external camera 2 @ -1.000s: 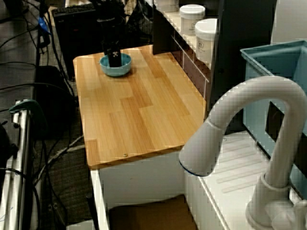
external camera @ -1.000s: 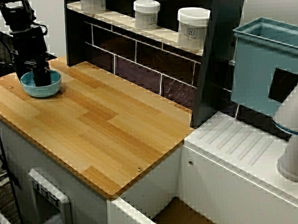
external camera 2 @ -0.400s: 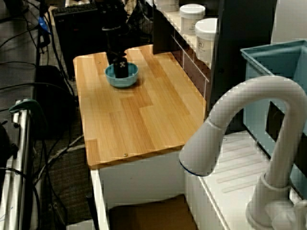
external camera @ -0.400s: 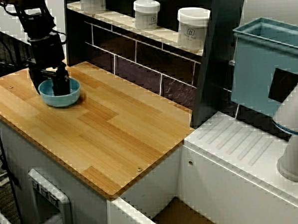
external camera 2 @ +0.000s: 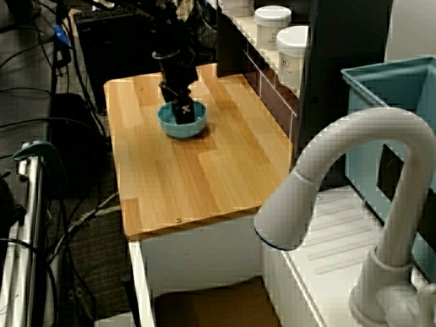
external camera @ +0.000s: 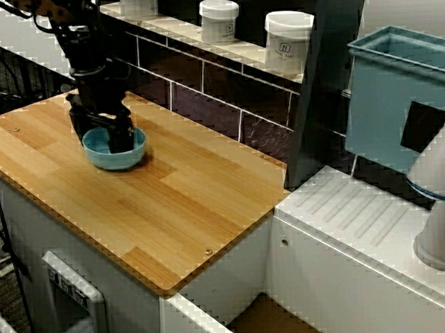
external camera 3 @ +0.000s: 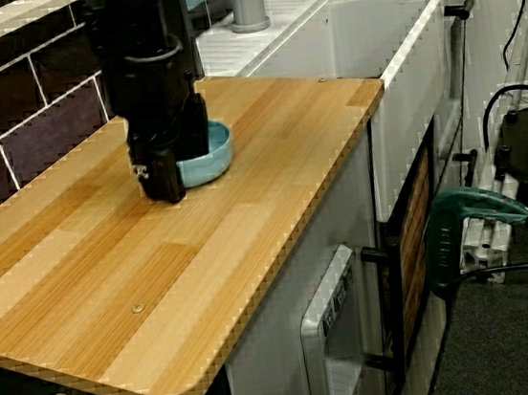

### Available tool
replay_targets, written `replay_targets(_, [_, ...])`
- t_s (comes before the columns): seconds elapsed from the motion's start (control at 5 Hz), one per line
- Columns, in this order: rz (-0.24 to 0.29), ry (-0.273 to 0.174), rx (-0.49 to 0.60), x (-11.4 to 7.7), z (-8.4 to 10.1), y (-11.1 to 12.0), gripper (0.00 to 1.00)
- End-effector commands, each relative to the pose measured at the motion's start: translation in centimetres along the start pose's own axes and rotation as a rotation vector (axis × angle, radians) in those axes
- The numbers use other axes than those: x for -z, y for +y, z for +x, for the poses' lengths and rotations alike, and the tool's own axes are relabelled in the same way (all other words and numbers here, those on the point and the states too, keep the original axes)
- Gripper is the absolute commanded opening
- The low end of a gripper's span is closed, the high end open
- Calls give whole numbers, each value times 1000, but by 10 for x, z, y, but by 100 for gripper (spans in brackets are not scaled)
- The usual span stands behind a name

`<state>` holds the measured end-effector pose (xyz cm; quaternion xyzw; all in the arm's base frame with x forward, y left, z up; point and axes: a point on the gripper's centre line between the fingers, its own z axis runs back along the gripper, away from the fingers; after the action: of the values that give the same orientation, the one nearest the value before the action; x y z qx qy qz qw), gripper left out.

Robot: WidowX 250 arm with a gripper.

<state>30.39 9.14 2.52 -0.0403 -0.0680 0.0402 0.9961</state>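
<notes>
A light blue bowl (external camera: 125, 157) sits on the wooden counter (external camera: 180, 206), left of its middle and near the tiled back wall. My black gripper (external camera: 104, 140) comes straight down onto the bowl's left rim, with one finger inside and one outside, wide open. The view over the faucet shows the bowl (external camera 2: 193, 125) with the gripper (external camera 2: 180, 113) on its far rim. From the counter's end, the gripper (external camera 3: 170, 181) stands in front of the bowl (external camera 3: 212, 154) and hides most of it. The inside of the bowl is mostly hidden.
Three white jars (external camera: 288, 40) (external camera: 219, 19) stand on the shelf above the dark tiles. A blue bin (external camera: 398, 101) and a white faucet (external camera 2: 340, 170) lie to the right over the drainboard. The counter's front edge (external camera: 100, 255) drops off to the floor.
The gripper has pushed the bowl to the right along the counter, from the far left corner toward the middle, staying wide open.
</notes>
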Motion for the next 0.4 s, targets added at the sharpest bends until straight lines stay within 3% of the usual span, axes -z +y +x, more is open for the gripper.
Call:
replay_targets(0.0, [16,-52,21,-5,1,-34,100])
replay_targets(0.2, [-5,-53,21,-16,2,-46,100])
